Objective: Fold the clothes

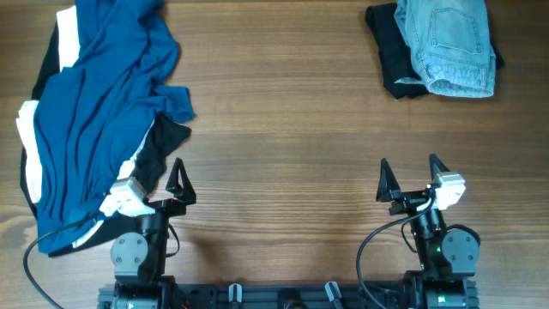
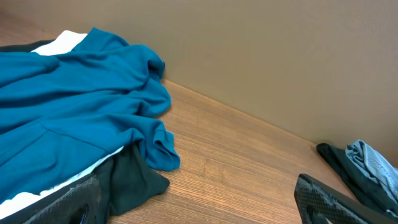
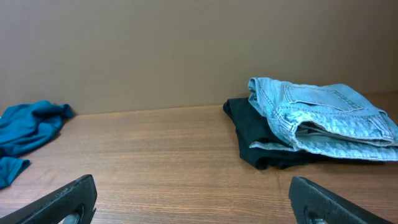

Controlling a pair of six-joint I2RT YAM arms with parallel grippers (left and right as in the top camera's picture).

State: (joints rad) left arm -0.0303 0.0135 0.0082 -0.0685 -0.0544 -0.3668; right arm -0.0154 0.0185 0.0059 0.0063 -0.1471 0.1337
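Note:
A large deep-blue knit shirt (image 1: 94, 112) lies crumpled at the table's left, over a white garment (image 1: 30, 163) and a black garment (image 1: 163, 142). It fills the left of the left wrist view (image 2: 68, 106). At the far right, folded light-blue denim (image 1: 450, 43) lies on a folded black garment (image 1: 393, 51); both show in the right wrist view (image 3: 323, 115). My left gripper (image 1: 180, 184) is open and empty beside the black garment's edge. My right gripper (image 1: 410, 176) is open and empty over bare wood near the front.
The wooden table (image 1: 283, 129) spans the whole view. A brown wall (image 3: 186, 50) stands behind the table's far edge. Both arm bases sit at the front edge.

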